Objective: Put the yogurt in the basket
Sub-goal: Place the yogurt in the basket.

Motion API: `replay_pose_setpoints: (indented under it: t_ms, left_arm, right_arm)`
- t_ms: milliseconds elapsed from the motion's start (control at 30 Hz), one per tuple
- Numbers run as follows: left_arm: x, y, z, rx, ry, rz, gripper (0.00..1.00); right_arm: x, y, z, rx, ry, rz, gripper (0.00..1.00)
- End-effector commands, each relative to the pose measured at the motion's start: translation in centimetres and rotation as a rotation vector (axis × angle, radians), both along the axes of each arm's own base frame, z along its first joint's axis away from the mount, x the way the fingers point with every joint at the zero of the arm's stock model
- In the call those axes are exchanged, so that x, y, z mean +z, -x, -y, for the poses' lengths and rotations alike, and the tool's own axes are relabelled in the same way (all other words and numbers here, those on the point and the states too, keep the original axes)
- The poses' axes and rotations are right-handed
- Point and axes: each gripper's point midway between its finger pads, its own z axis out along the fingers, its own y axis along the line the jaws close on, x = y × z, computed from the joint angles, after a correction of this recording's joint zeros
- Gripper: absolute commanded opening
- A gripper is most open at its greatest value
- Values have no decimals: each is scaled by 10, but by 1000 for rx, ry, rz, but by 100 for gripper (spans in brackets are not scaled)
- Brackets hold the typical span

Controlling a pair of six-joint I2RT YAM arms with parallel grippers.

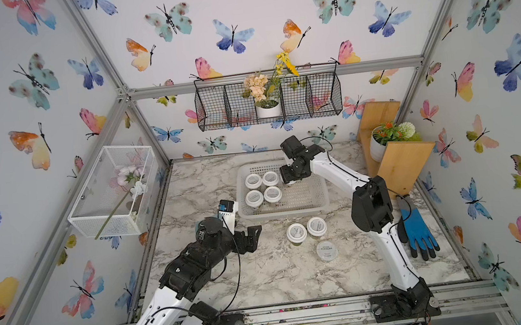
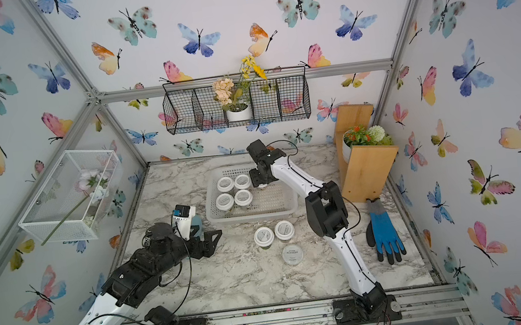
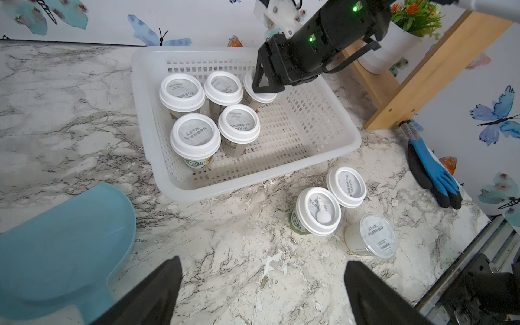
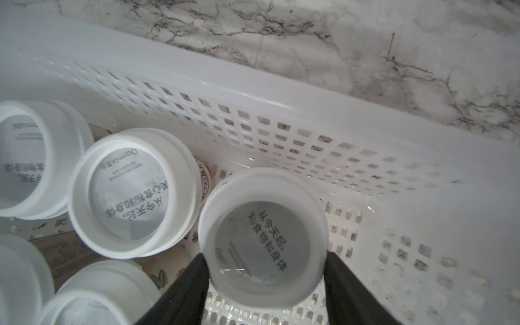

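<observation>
Open marble table (image 1: 266, 279) fronts the far basket (image 1: 291, 213), where the right gripper (image 4: 266, 254) straddles a yogurt cup (image 4: 264, 222), grip unclear; left gripper (image 3: 262, 261) gapes empty.

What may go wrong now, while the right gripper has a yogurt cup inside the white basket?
The held yogurt cup looks upright in the right gripper, but it sits close to a neighbouring cup, so opening fingers could knock that one.

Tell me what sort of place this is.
Probably a staged robot test cell rather than a real home: an aluminium frame boxes it in, butterfly wallpaper covers the panels, and a marble-patterned tabletop forms the work surface.
</observation>
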Motion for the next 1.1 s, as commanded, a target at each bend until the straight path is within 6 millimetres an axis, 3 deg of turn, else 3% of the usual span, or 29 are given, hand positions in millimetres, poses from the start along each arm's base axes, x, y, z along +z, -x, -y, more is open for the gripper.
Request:
replay_pose_setpoints:
  t_ms: [0,333,533,767,1067]
  left_arm:
    - [2,3,5,-33,11,8,96]
    - [2,3,6,-36,12,9,96]
    - [1,3,6,-36,12,6,96]
    - [1,3,6,-34,12,5,96]
    - [1,3,6,-33,12,6,96]
  right_arm:
    - [-14,-4,4,-16,27,-19,67]
    - [-13,-6,3,-17,24,-13,85]
    - [3,-7,0,-13,-6,7,90]
    - [23,-1,1,-12,-38,30,89]
    - [21,8,1,1,-103,13,75]
